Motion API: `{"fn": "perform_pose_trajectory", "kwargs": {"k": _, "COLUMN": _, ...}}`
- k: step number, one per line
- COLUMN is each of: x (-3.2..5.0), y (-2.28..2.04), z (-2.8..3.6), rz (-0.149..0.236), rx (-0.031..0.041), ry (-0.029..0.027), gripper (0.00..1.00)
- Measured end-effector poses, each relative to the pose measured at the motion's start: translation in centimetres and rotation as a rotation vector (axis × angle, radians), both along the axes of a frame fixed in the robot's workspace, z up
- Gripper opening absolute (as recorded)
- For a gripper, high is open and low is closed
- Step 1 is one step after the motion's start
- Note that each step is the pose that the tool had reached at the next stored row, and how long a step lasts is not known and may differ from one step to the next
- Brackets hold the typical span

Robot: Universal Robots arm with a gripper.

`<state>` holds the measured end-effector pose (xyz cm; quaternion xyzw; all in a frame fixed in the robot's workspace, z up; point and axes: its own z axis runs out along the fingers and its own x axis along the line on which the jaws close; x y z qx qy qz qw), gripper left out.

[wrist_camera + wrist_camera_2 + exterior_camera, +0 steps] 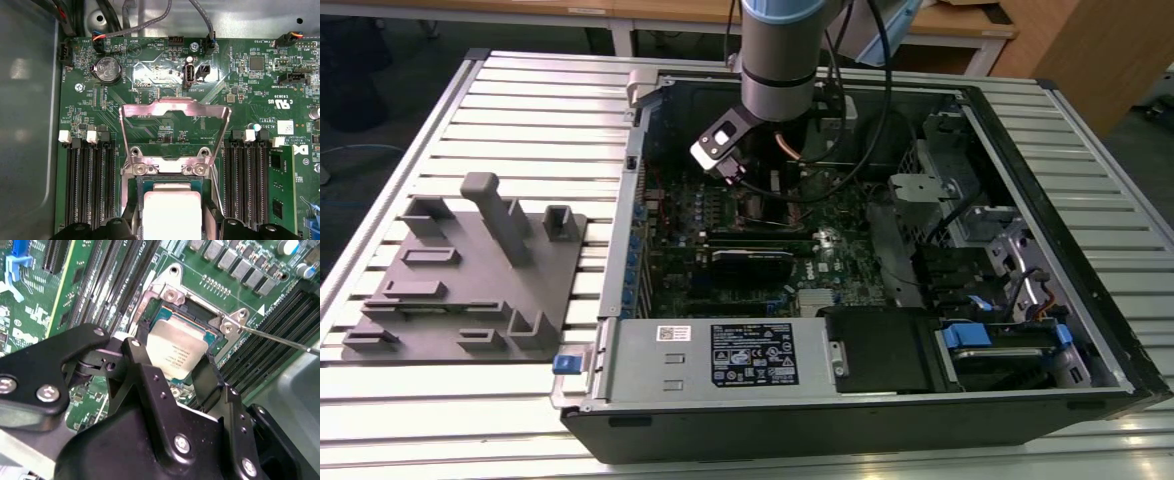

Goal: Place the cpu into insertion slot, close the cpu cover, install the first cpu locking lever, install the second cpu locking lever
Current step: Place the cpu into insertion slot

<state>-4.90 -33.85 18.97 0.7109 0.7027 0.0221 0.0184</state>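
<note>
Green motherboard [150,70], end effector [172,360] apparently tight on flat cpu [172,210] above insertion slot [196,315] (cpu cover [175,106] raised).

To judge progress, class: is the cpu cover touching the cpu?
Apart. In the first wrist view the cpu cover stands open, clear of the cpu.

The cpu [180,347] top is showing matt silver-grey metal. The cpu cover [175,109] is gleaming smooth, silvery metal. The circuit board [165,65] is looking glossy green. The hand [173,353] is reading matt black. The ribbed surface [520,90] is shining pale metal.
</note>
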Motion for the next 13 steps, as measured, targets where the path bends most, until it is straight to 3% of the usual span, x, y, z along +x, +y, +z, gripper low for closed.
{"fn": "perform_pose_trajectory", "kwargs": {"k": 13, "x": -0.01, "y": -0.01, "z": 0.02, "rz": 0.0, "rx": -0.0008, "ry": 0.0003, "gripper": 0.57}}
